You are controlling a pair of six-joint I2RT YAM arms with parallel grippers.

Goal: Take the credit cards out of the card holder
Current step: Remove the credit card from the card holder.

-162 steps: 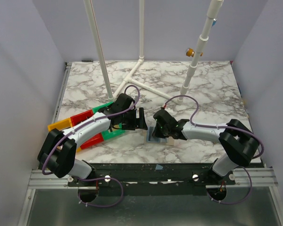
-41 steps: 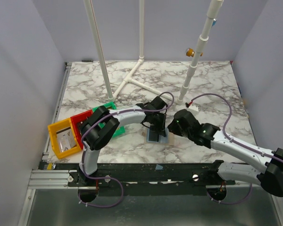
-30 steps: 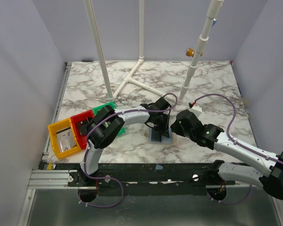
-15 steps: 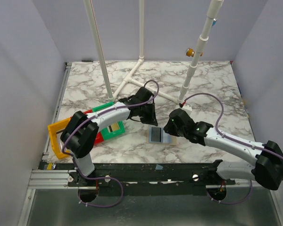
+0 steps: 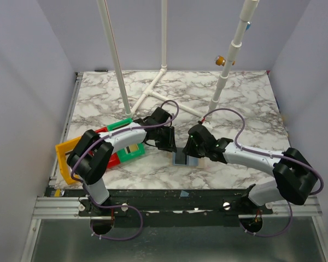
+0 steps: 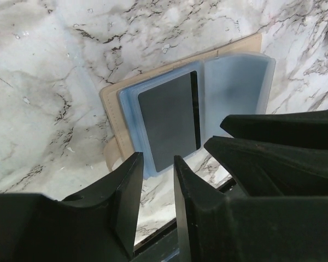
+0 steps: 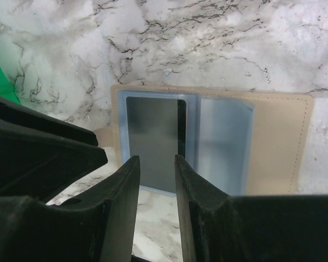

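Note:
The card holder (image 5: 181, 159) lies open on the marble between both grippers. It is beige with pale blue sleeves (image 6: 229, 90). A dark grey card (image 6: 169, 123) sits in its left sleeve and also shows in the right wrist view (image 7: 153, 139). I cannot tell whether the right sleeve (image 7: 225, 144) holds a card. My left gripper (image 6: 156, 164) hangs just above the holder's left edge, jaws slightly apart and empty. My right gripper (image 7: 156, 164) hovers over the holder's near edge, jaws slightly apart and empty. The white card is out of view.
Yellow (image 5: 64, 157), red (image 5: 113, 160) and green (image 5: 132, 153) bins sit left of the holder, partly under the left arm. A white pipe frame (image 5: 153, 90) and a post (image 5: 221, 87) stand at the back. The two grippers' fingers are close together.
The left gripper pulled off the holder, then came down to its left edge. The right gripper moved left over the holder. The holder stays open on the table.

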